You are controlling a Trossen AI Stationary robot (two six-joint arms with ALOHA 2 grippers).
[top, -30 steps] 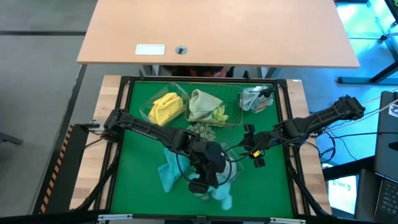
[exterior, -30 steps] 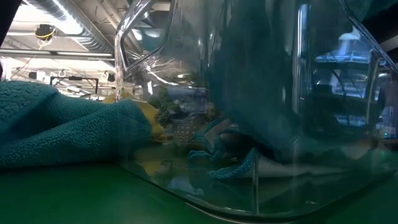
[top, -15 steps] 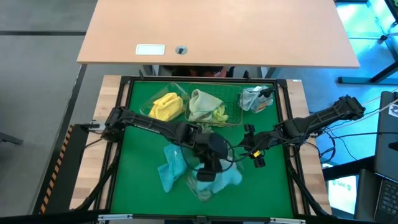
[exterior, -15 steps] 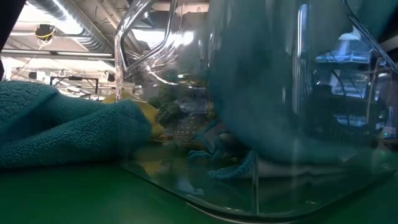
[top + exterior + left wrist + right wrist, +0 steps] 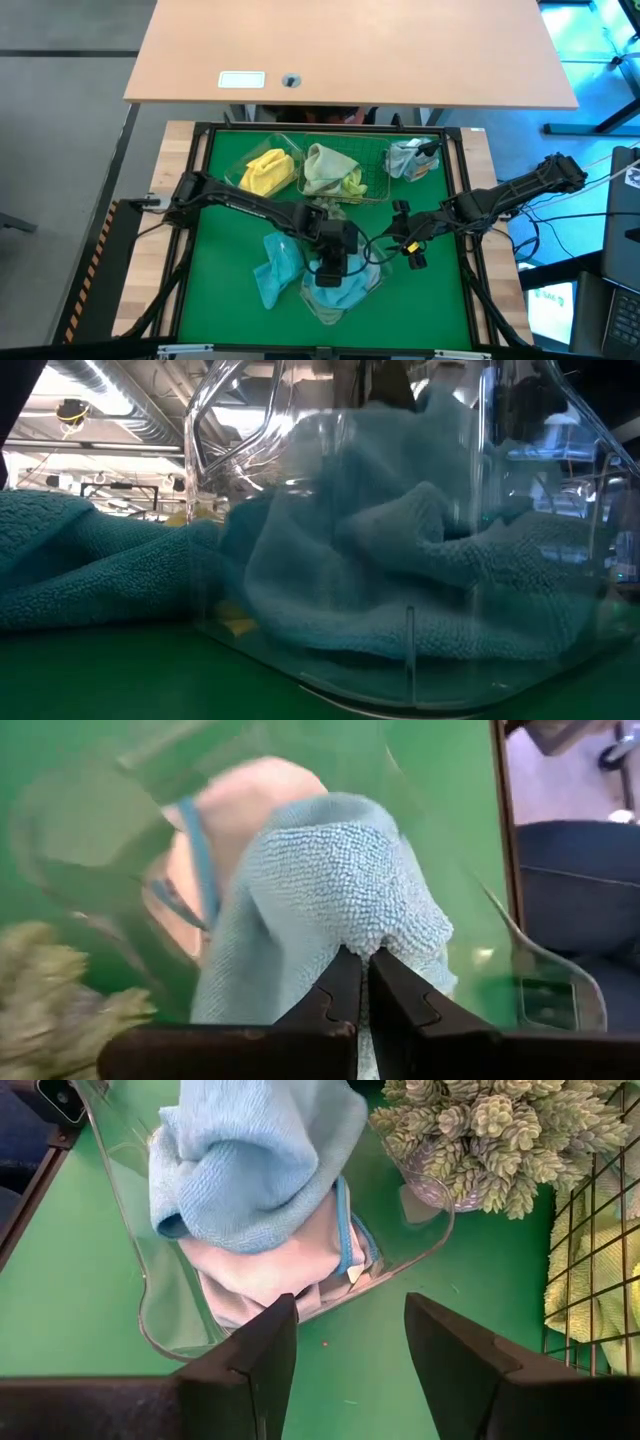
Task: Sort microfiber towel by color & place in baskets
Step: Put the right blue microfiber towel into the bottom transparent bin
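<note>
High view, table inventory: the left gripper point(image 5: 331, 272) stands over the clear tub point(image 5: 372, 283) at the table's near middle, its jaws pinched on a fold of a light blue towel point(image 5: 345, 293) that already lies bunched inside that tub, over a pale cloth underneath. Left wrist view confirms the grip: the two dark fingers point(image 5: 338, 988) sit almost together with the towel's point(image 5: 330, 900) edge caught between them. The right gripper point(image 5: 410, 248) waits just beside the tub, jaws wide and holding nothing; its wrist view looks down on the same tub point(image 5: 190, 1320) and on a spiky grey-green ball point(image 5: 495, 1135) next to it. A teal-blue towel point(image 5: 275, 270) lies loose on the green mat point(image 5: 220, 290) against the tub's left side, not yet sorted. At the far edge, a second clear tub point(image 5: 240, 170) holds a yellow towel point(image 5: 266, 172), the wire basket point(image 5: 378, 180) holds a pale sage towel point(image 5: 326, 166) with a lime green one point(image 5: 352, 183) tucked beside it, and a grey-blue cloth point(image 5: 405, 157) rests at the far right. Step in hand, by judgement: depositing the light blue towel. Next move calls for parting the left jaws, lifting clear of the tub wall without dragging the cloth out, then going to the loose teal-blue towel.
</note>
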